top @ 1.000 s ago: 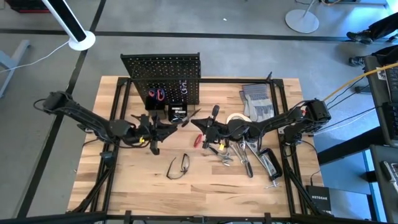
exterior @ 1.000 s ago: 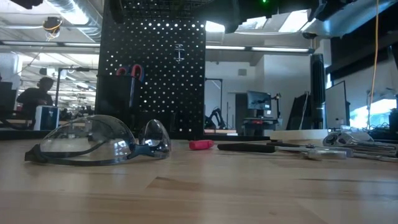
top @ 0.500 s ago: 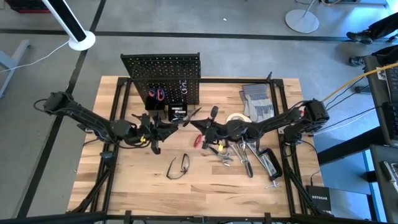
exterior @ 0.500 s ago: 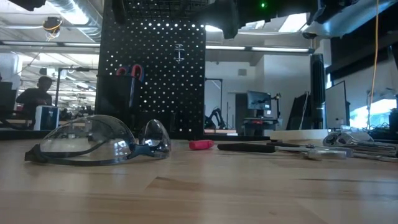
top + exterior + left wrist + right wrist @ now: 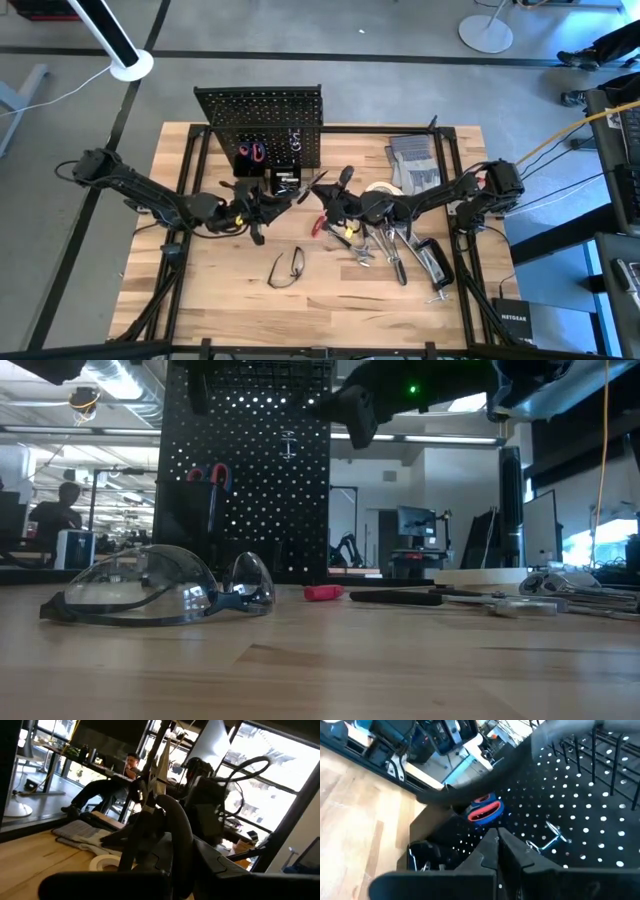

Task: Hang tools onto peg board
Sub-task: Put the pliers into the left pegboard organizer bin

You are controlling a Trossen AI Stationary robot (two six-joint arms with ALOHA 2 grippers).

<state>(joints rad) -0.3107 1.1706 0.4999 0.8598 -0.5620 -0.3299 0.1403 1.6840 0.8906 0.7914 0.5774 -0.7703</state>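
Wooden table (image 5: pixel 240 290), safety glasses (image 5: pixel 160 588), possibly offices behind.

The worktop (image 5: pixel 230 290) is pale wood in planks, smooth, with a soft sheen in the low view. The peg board (image 5: pixel 262 130) looks like matt black metal, punched all over with small holes; a bright metal hook (image 5: pixel 288 445) on it glints. The glasses (image 5: pixel 160 587) have clear glossy plastic lenses and a dark frame. The scissors in the black holder by the board have shiny red and blue rubbery grips. The gloves (image 5: pixel 412 165) are grey cloth, matt and ribbed. The tape (image 5: pixel 380 190) is matt white. The loose tools (image 5: pixel 400 250) are shiny metal, some with black handles, and one is red.
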